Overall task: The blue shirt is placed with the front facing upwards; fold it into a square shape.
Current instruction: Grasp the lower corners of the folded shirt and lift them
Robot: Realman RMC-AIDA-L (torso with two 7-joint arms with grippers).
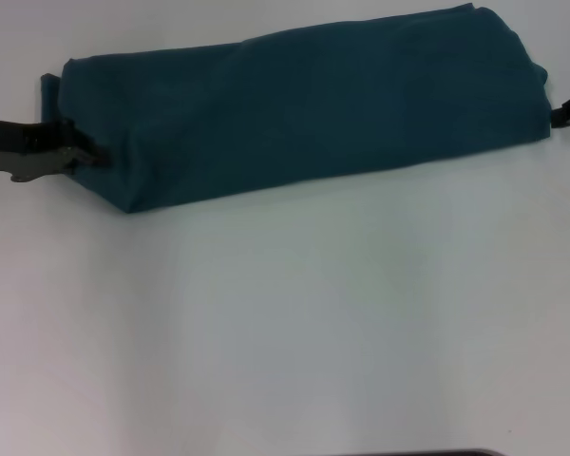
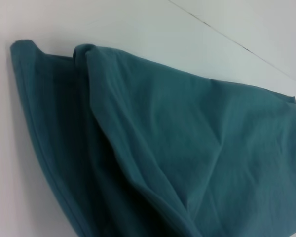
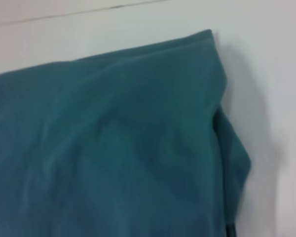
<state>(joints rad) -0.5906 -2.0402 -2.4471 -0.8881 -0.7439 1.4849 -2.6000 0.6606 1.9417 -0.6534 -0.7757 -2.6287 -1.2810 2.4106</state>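
blue shirt (image 1: 304,104), left hand (image 1: 81,152) gripping; right hand (image 1: 562,114) touching

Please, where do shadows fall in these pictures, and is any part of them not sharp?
Head view: the blue shirt casts a soft shadow on the white table along its near edge; the left claw and right claw sit at its ends. Left wrist view: dark shading inside the folds. Right wrist view: a grey shadow beside the cloth corner, whose weave looks soft and blurred.

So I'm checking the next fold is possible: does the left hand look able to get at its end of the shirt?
Probably yes. The left hand sits right at the shirt's end on that side, with nothing else near it on the table.
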